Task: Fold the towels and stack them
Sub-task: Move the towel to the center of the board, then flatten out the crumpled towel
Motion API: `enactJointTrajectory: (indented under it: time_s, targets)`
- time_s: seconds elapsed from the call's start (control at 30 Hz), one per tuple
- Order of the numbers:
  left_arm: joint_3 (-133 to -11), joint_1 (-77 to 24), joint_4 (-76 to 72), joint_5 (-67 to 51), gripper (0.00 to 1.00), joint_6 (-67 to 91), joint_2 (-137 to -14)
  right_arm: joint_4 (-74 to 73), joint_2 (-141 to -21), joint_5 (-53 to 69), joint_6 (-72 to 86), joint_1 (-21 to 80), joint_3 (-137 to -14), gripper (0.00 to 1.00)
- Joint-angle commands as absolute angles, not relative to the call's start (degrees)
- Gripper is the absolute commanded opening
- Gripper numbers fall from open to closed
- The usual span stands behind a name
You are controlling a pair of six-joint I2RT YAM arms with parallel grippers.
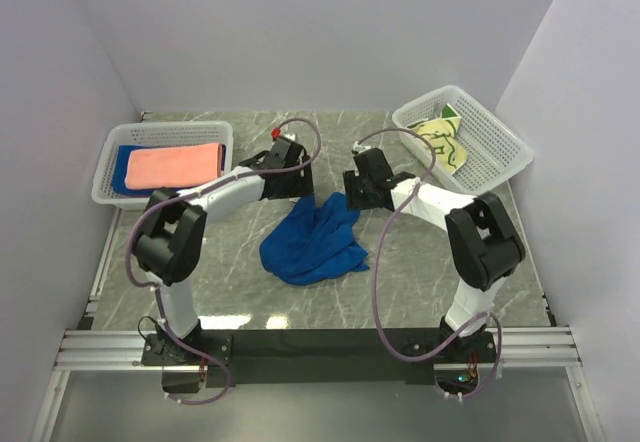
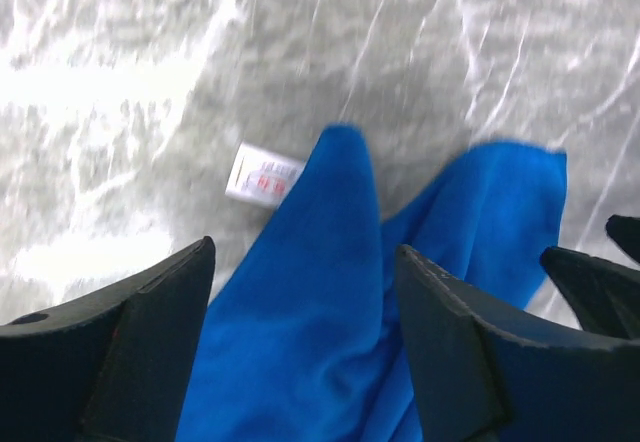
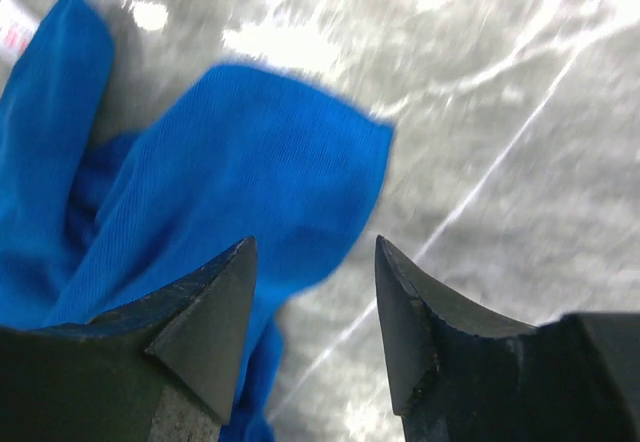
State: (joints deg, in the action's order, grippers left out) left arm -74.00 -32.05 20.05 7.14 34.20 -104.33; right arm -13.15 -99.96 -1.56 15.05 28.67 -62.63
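Observation:
A royal blue towel (image 1: 313,240) lies crumpled mid-table. My left gripper (image 1: 300,188) hangs over its far left corner, jaws open on either side of a raised blue fold (image 2: 320,292); a white label (image 2: 262,175) pokes out beyond the fold. My right gripper (image 1: 352,196) hovers over the far right corner, open (image 3: 315,252), with the towel's edge (image 3: 250,162) between its fingers and blue cloth across most of the gap. A folded salmon-pink towel (image 1: 175,166) rests on a blue one (image 1: 122,166) in the left basket. The pale yellow towel with green motifs (image 1: 446,142) lies in the right basket.
A white lattice basket (image 1: 110,194) stands at the far left of the grey marble table (image 1: 430,282), another (image 1: 500,152) at the far right. White walls enclose three sides. The two grippers are close together over the cloth; the right one's fingers (image 2: 600,282) show in the left wrist view.

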Motion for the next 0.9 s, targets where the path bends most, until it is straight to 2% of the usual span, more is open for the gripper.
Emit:
enactJointTrajectory:
  time_s: [0.0, 0.23, 0.47, 0.5, 0.53, 0.57, 0.6, 0.63, 0.7, 0.87]
  targets:
    - [-79.45, -32.87, 21.00, 11.86, 0.76, 35.07, -107.04, -11.78, -103.69, -6.32, 14.32, 28.30, -67.40, 0.56]
    - [-82.18, -34.45, 21.88, 13.09, 0.73, 35.86, -112.58, -13.88, -109.68, -7.56, 14.59, 28.21, -72.16, 0.53]
    - [-77.89, -36.12, 22.50, 15.55, 0.70, 38.84, -113.20, -14.85, -112.15, -9.31, 15.29, 28.21, -71.98, 0.51]
    - [-77.00, -36.38, 22.50, 16.08, 0.69, 39.28, -112.94, -15.11, -112.50, -9.49, 15.29, 28.21, -71.90, 0.49]
    - [-76.12, -36.56, 22.59, 16.61, 0.69, 39.72, -112.33, -14.77, -112.41, -9.58, 15.38, 28.30, -71.63, 0.41]
    - [-73.94, -36.56, 22.50, 17.92, 0.62, 40.68, -111.89, -14.68, -112.33, -9.58, 15.29, 28.21, -71.28, 0.33]
    - [-72.70, -36.65, 22.41, 18.54, 0.60, 41.22, -111.36, -14.42, -111.98, -9.75, 15.29, 28.21, -70.58, 0.15]
    - [-71.55, -36.65, 22.50, 19.15, 0.58, 41.83, -110.14, -14.33, -111.62, -10.10, 15.38, 28.21, -70.23, 0.08]
    - [-68.13, -36.56, 22.67, 21.09, 0.51, 43.24, -108.64, -13.80, -110.23, -10.46, 15.47, 28.13, -68.92, 0.00]
    - [-60.66, -36.30, 23.64, 23.99, 0.48, 46.49, -102.05, -13.01, -106.35, -11.16, 16.61, 26.90, -66.10, 0.00]
